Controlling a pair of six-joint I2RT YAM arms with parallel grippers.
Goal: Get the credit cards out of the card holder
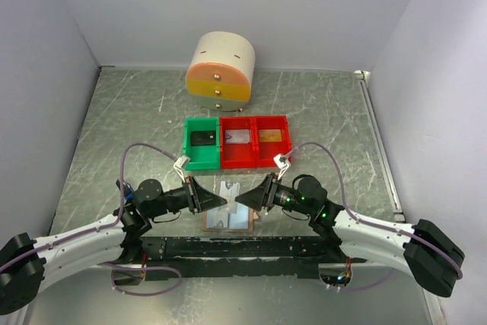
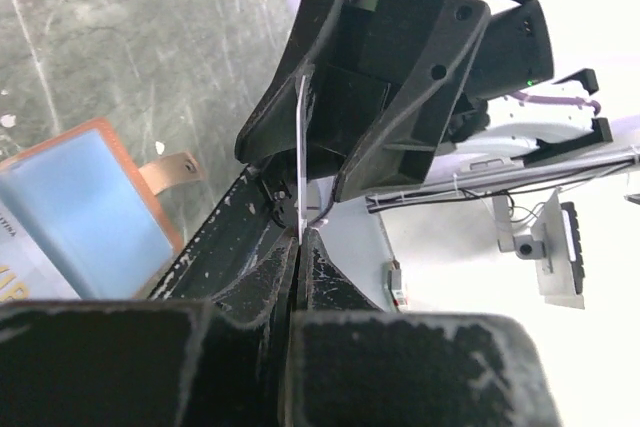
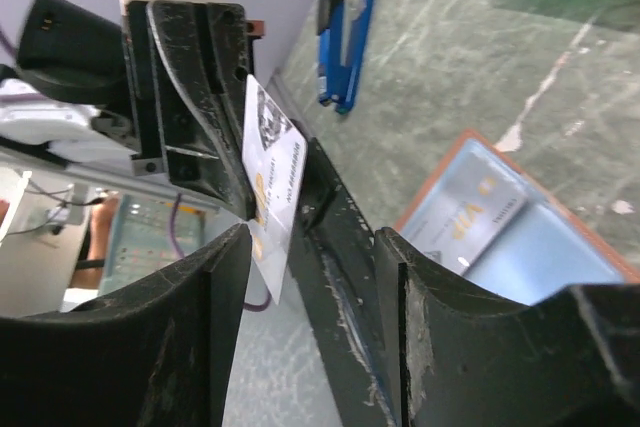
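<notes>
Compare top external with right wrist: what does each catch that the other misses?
Top external only: the drawer unit, and what lies inside the green bin and red bins.
Right wrist only: the printed face of the held card, a blue-and-black gadget, and, clearly, a second card tucked in a pocket.
Both: the card holder, the left gripper with jaws shut on the held card, and the right gripper with jaws open, facing it.
</notes>
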